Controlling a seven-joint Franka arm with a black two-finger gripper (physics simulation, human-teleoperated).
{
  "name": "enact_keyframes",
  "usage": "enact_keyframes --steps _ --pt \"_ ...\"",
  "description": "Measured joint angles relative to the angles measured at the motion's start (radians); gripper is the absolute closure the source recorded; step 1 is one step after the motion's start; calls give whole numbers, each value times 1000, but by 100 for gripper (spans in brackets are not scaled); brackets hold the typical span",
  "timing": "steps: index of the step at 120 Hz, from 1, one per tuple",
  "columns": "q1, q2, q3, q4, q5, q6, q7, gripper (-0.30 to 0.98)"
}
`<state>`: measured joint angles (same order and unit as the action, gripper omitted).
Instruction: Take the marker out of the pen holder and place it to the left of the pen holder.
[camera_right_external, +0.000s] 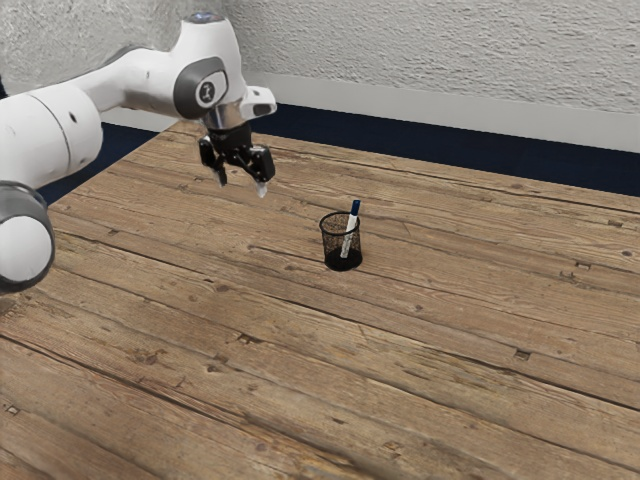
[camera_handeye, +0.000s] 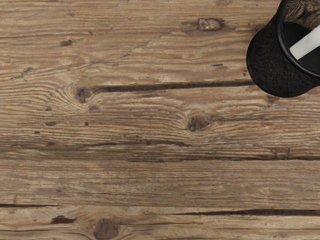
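Observation:
My black gripper (camera_right_external: 242, 188) hangs well above the table in the exterior view, open, its two fingers spread apart with nothing between them. Toward the exterior view's right and lower down, the black mesh pen holder (camera_right_external: 342, 263) stands upright on the wood. A white marker (camera_right_external: 349, 236) with a blue end leans inside it, the blue end sticking up over the rim. In the wrist view the pen holder (camera_handeye: 272, 62) is cut off by the picture's corner, with part of the white marker (camera_handeye: 306, 45) visible inside.
The wooden table (camera_right_external: 300, 350) spreads beneath the arm and around the pen holder. A textured pale wall (camera_right_external: 450, 80) rises behind the table's far edge, above a dark blue floor strip (camera_right_external: 420, 150).

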<state>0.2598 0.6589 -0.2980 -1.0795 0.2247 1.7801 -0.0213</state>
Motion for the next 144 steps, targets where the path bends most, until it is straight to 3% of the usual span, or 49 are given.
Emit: enact_keyframes --steps 23,59,98,144 --pt "-58 155 -32 180 -7 21 -1 1" --pt "-68 227 -133 151 -4 171 37 4" --pt "-80 302 -154 161 -1 415 111 7" --pt "-96 348 -156 162 69 557 165 32"
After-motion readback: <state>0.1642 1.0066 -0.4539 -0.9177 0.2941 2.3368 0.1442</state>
